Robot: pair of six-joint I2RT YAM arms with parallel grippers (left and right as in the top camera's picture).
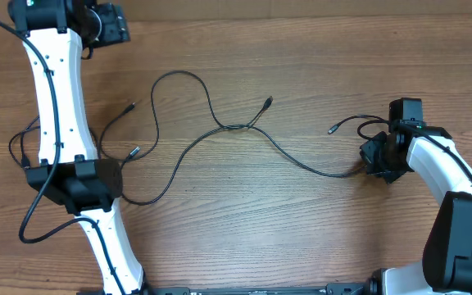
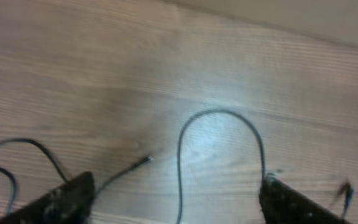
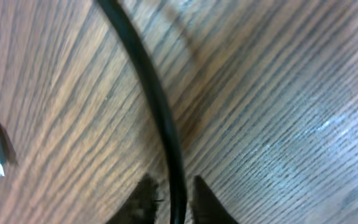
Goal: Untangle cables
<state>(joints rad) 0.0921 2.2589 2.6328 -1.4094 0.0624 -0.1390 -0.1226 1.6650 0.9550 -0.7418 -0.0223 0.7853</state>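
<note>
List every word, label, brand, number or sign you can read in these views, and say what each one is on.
None: no text shows in any view.
The table, the cables and the arms carry no readable mark. The left wrist view is too blurred to show fine print.

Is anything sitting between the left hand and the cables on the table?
Nothing visible does. The left hand is open, and a loop of the cables lies just ahead of it on the table, with only wood showing between them.
</note>
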